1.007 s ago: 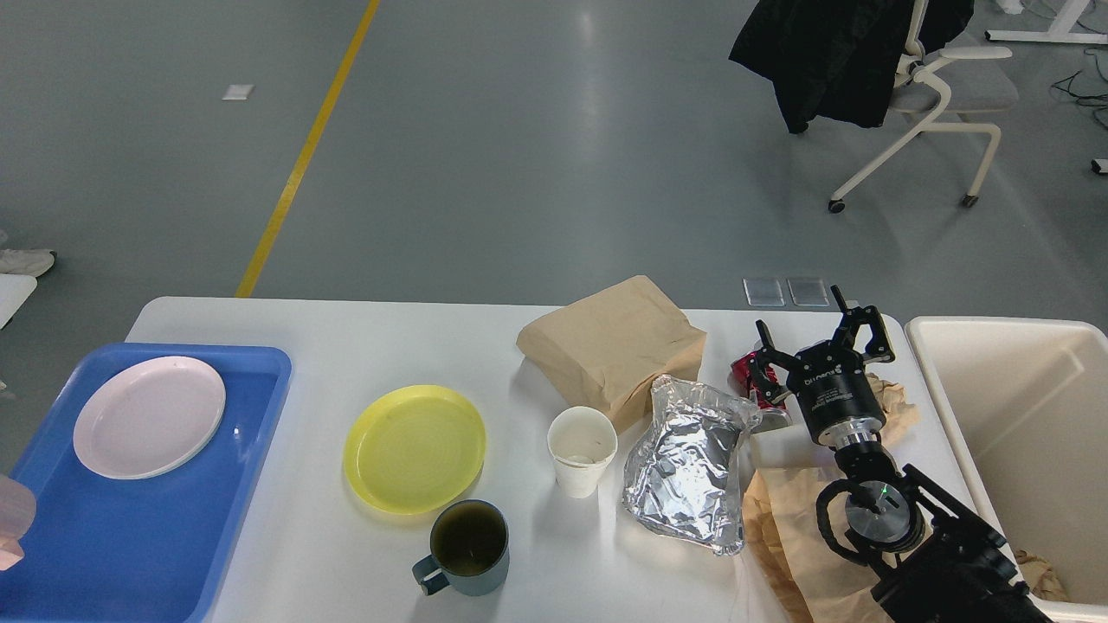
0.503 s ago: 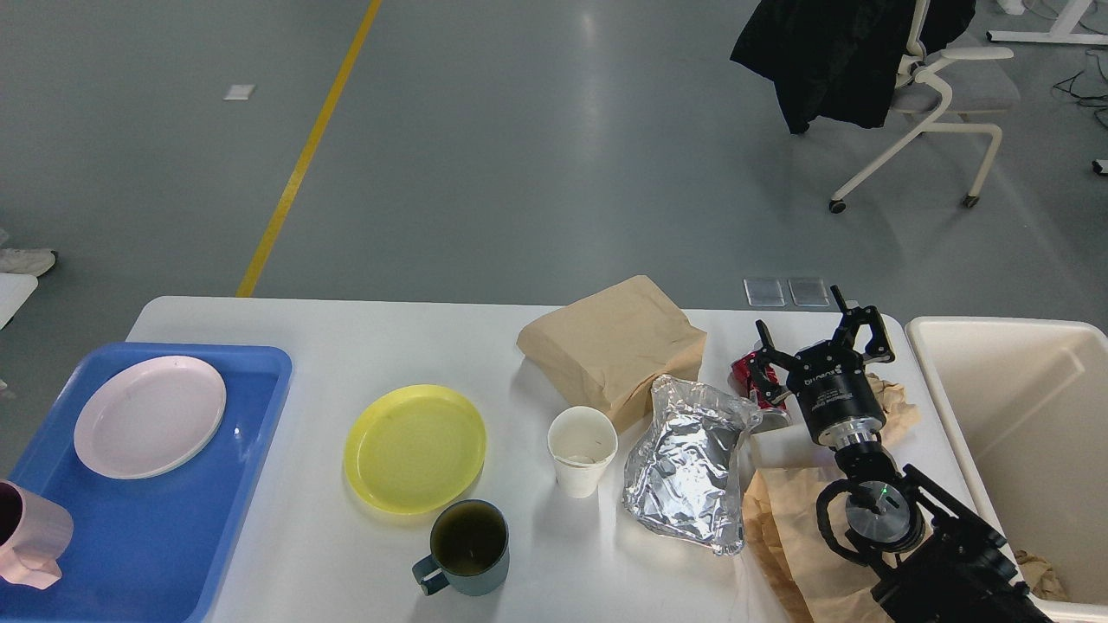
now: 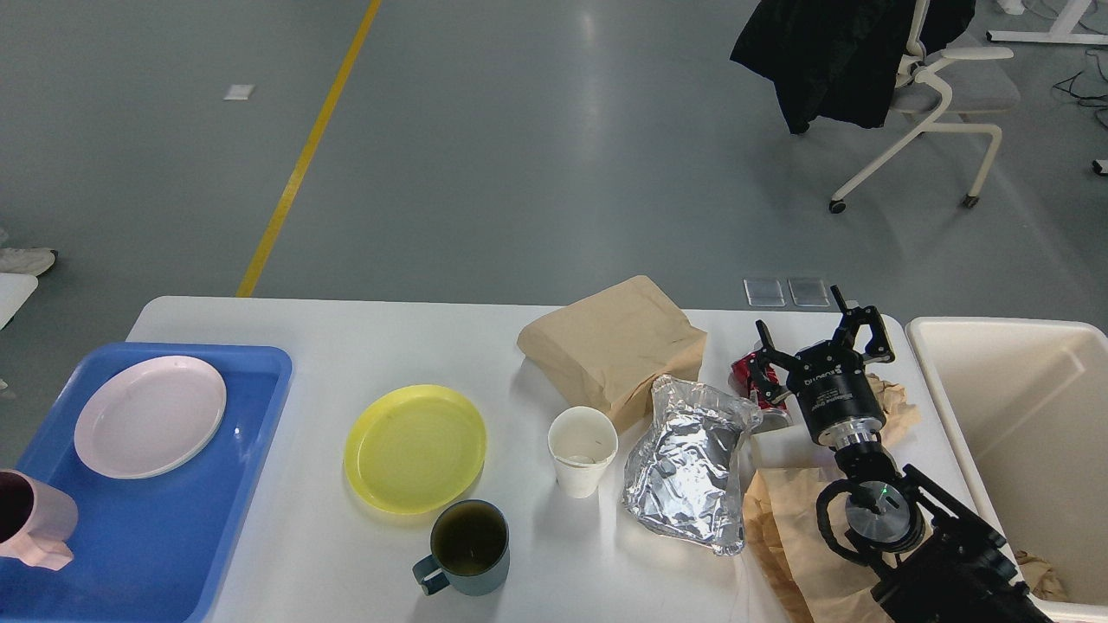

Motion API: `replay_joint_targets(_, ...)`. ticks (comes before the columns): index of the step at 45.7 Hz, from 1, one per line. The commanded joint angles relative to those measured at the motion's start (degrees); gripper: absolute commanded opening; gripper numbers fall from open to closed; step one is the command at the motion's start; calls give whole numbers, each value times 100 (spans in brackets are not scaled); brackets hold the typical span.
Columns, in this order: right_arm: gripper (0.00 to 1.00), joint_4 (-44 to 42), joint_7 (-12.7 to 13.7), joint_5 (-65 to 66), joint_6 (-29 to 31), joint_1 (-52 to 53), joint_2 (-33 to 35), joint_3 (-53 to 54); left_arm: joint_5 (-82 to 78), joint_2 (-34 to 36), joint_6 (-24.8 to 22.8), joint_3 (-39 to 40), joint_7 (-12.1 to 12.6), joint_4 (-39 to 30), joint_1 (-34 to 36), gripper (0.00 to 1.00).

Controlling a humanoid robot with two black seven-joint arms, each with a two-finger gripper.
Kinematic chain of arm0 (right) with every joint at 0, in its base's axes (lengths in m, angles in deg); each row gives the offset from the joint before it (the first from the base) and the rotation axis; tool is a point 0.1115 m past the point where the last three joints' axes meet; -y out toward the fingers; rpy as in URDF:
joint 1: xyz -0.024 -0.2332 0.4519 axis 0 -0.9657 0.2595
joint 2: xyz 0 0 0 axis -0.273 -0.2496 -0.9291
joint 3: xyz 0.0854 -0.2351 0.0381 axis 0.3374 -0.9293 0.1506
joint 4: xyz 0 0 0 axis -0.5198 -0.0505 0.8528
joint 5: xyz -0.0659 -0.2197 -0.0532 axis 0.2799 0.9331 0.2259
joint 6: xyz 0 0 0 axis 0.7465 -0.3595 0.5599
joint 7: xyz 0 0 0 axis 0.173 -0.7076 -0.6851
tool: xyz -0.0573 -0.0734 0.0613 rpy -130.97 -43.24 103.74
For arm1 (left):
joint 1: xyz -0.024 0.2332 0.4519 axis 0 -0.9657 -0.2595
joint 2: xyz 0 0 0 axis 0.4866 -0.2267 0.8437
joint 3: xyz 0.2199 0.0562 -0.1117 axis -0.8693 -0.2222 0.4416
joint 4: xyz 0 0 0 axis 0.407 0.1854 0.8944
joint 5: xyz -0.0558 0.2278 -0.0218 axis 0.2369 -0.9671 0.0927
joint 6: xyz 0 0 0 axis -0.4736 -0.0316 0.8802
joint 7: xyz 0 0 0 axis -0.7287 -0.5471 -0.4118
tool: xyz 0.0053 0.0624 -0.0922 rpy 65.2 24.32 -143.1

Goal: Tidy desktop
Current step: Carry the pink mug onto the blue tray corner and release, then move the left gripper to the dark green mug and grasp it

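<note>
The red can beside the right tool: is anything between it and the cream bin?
Yes. The right tool itself hovers there, and crumpled brown paper lies between the red can and the cream bin.

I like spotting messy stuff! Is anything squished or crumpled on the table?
Yes. A crumpled foil bag lies flat in the middle-right, a squashed red can sits behind it, and wrinkled brown paper lies on the table beneath the right arm.
</note>
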Motion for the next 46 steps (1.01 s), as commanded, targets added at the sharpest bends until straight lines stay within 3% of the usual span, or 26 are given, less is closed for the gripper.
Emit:
replay_joint_targets(1,100,-2,8,0,0,0,0,0,396,-19,-11,-6,28,-53,-61,85)
replay_joint_targets(17,100,6,-1,0,0,0,0,0,432,25,-134,-14,11,-158,-26,90)
replay_joint_targets(21,100,6,7,0,0,0,-9,0,441,244,-380,-198,20,-465,245,91)
replay_joint_targets(28,100,6,-1,0,0,0,0,0,449,473,-1092,-2076,20,-1212,2159,91)
replay_joint_targets(35,100,6,7,0,0,0,0,0,458,351,-1233,-4011,11,-2406,4480,92)
replay_joint_targets(43,100,6,-1,0,0,0,0,0,1097,-1045,-1383,-5734,20,-4355,7028,92)
replay_joint_targets(46,100,6,-1,0,0,0,0,0,1582,-1660,-1321,-5955,107,-5078,7619,92)
